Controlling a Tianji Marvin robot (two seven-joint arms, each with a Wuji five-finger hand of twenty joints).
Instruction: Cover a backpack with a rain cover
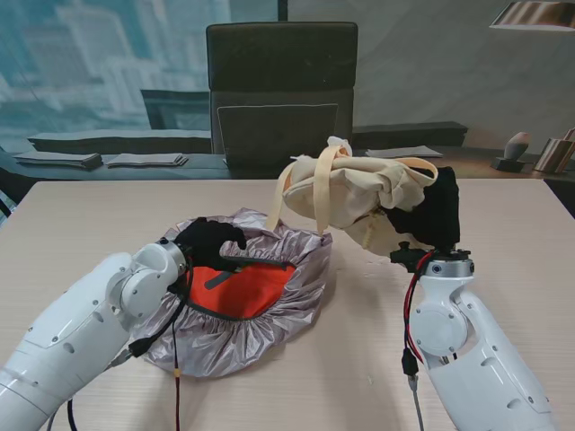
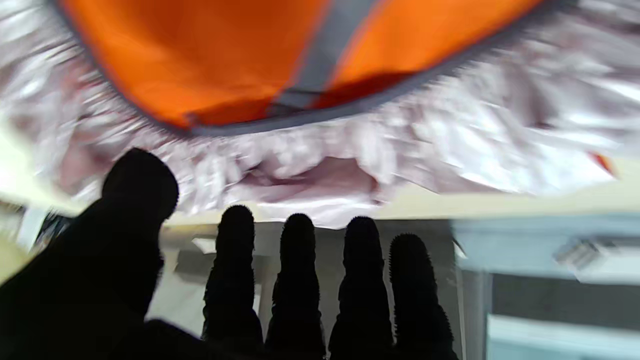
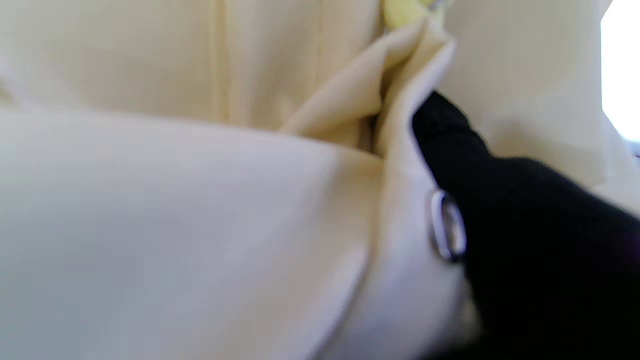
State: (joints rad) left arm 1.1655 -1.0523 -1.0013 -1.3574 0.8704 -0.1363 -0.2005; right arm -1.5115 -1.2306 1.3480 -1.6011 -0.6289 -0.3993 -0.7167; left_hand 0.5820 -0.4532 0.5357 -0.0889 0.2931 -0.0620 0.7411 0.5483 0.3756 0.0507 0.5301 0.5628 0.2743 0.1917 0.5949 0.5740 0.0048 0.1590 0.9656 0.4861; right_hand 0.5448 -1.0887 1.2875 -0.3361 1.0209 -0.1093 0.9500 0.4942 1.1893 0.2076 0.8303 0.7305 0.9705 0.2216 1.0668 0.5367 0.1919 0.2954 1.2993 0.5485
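Stand view: cream canvas backpack (image 1: 359, 193) held off the table (image 1: 81, 215) at 1 o'clock from centre, grasped by the right hand (image 1: 438, 215); silver rain cover (image 1: 247, 301) with orange lining lying mouth-up at 8 o'clock, the left hand (image 1: 208, 241) on its far rim; step judged: bringing pack to cover, next lowering it into the opening, dangling straps (image 1: 314, 202) liable to snag; office chair (image 1: 281, 90) at 12 o'clock, clear of the work. Left wrist view: fingers (image 2: 299, 260) extended and apart past the gathered elastic hem (image 2: 320, 165), gripping nothing seen. Right wrist view: one black finger (image 3: 450, 135) pressed into a cream fold beside a metal ring (image 3: 446, 232), grasp confirmed.
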